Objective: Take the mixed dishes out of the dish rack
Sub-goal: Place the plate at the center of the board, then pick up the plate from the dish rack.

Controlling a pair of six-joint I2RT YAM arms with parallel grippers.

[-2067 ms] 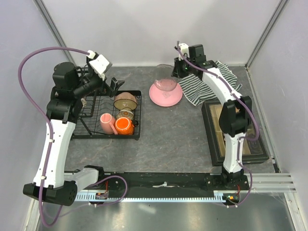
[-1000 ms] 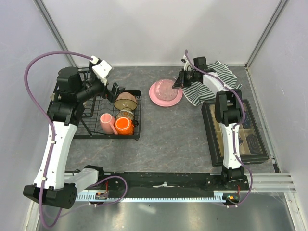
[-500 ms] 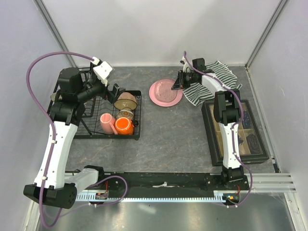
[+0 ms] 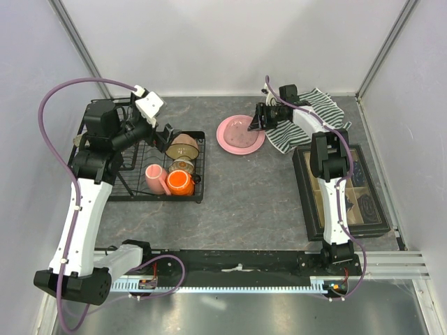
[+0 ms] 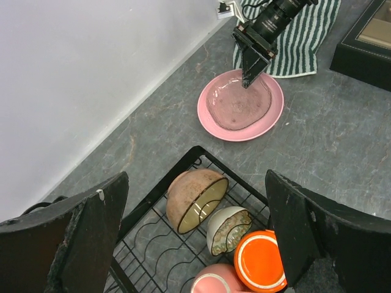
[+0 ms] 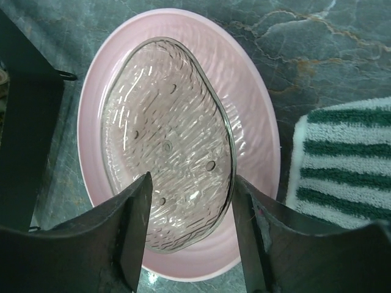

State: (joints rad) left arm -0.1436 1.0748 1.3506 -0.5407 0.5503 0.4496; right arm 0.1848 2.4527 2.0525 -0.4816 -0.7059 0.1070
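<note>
Dishes are split between two places: the rack [image 4: 143,183] stands on the left part of the table [image 4: 237,199], and in its basket end lie the tan bowl [image 4: 183,145], tipped on its side at the back, the floral bowl [image 4: 182,165] just in front of it, also on edge, and nearest the arms the orange mug [image 4: 179,183] with the pink mug [image 4: 154,179] touching it on the left. The plate [image 4: 240,135] lies flat on the table, well apart from the rack to its right, and the clear oval dish [image 6: 168,140] rests inside it. The right gripper [image 6: 189,180] is at the plate's towel-side rim, its fingers [image 6: 137,213] parted much less than the width of the oval dish and standing either side of that dish's towel-side rim; whether they touch it cannot be told. The left gripper [image 5: 194,183] hangs above the basket end of the rack, spread wide and holding nothing, with the tan bowl below it. A striped towel [image 4: 307,118] lies just right of the plate, and a dark box [image 4: 307,202] sits nearer the arms on the right.
</note>
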